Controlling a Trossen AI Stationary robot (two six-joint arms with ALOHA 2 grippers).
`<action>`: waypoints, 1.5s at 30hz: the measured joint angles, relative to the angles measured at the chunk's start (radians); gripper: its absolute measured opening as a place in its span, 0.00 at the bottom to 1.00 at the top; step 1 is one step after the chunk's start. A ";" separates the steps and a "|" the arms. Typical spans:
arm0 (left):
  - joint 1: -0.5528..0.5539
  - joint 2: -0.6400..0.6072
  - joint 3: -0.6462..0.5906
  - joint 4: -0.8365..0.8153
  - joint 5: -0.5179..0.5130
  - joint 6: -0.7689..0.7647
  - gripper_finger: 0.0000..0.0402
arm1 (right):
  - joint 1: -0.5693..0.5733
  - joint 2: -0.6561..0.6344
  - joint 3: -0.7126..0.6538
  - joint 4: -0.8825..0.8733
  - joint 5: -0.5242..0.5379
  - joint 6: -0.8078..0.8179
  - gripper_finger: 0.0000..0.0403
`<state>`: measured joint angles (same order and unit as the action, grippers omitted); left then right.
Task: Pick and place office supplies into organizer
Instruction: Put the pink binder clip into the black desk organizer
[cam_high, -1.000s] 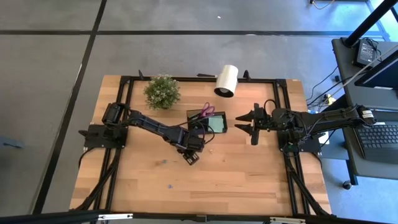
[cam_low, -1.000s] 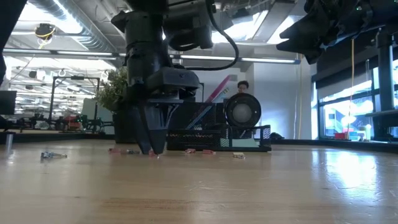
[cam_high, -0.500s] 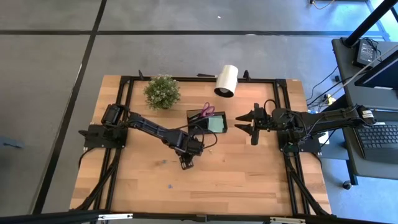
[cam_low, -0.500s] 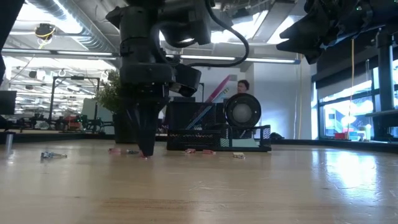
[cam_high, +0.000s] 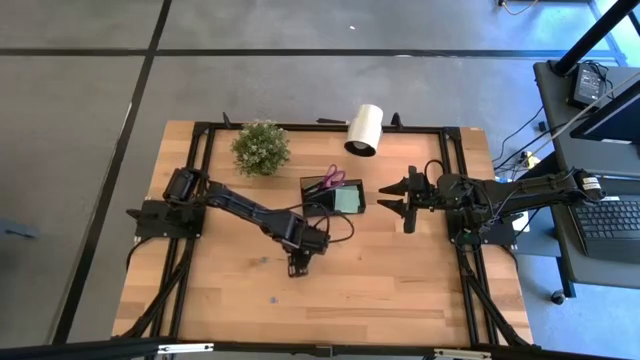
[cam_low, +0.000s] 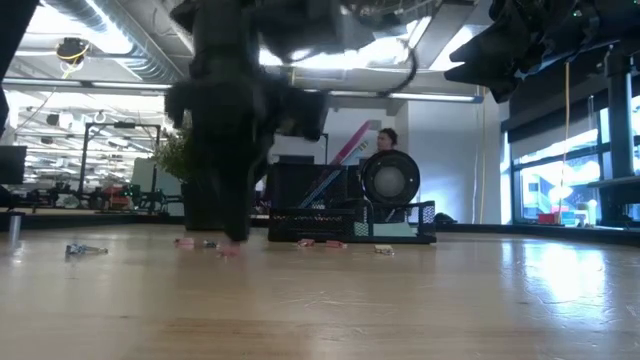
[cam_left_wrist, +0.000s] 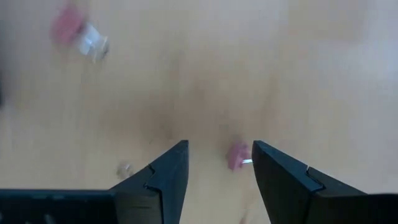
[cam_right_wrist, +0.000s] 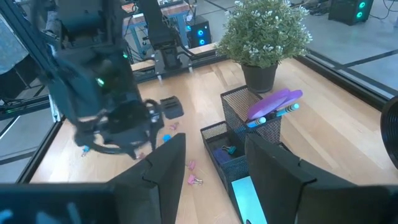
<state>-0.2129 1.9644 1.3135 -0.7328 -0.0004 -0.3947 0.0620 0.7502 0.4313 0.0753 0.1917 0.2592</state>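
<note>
In the high view's centre, the left gripper (cam_high: 296, 268) points down at the wooden table (cam_high: 400, 290), its fingers (cam_left_wrist: 163, 174) spread around a small pink clip (cam_left_wrist: 237, 155) without closing on it. Just above it the black organizer (cam_high: 333, 194) holds the purple-handled scissors (cam_high: 331, 178). At right of centre the right gripper (cam_high: 392, 199) hovers beside the organizer, its fingers apart and empty.

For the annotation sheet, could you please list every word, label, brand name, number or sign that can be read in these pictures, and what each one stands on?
None: no text can be read in any view.
The organizer, scissors, white roll and left gripper show no lettering.
The laptop keys are too small to read.
The room behind the table in the low view shows no readable sign.
</note>
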 joint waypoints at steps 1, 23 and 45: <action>0.000 -0.003 0.014 0.003 -0.001 0.026 0.42 | 0.000 0.000 0.000 0.000 0.000 0.000 0.42; -0.028 -0.010 0.083 -0.166 0.039 -0.625 0.42 | 0.000 0.000 0.000 -0.066 0.001 -0.034 0.42; -0.055 0.010 0.085 -0.090 -0.029 -0.938 0.42 | 0.000 0.000 0.000 -0.077 0.001 -0.062 0.42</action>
<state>-0.2678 1.9747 1.3987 -0.8232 -0.0292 -1.3332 0.0618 0.7505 0.4313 -0.0015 0.1925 0.1971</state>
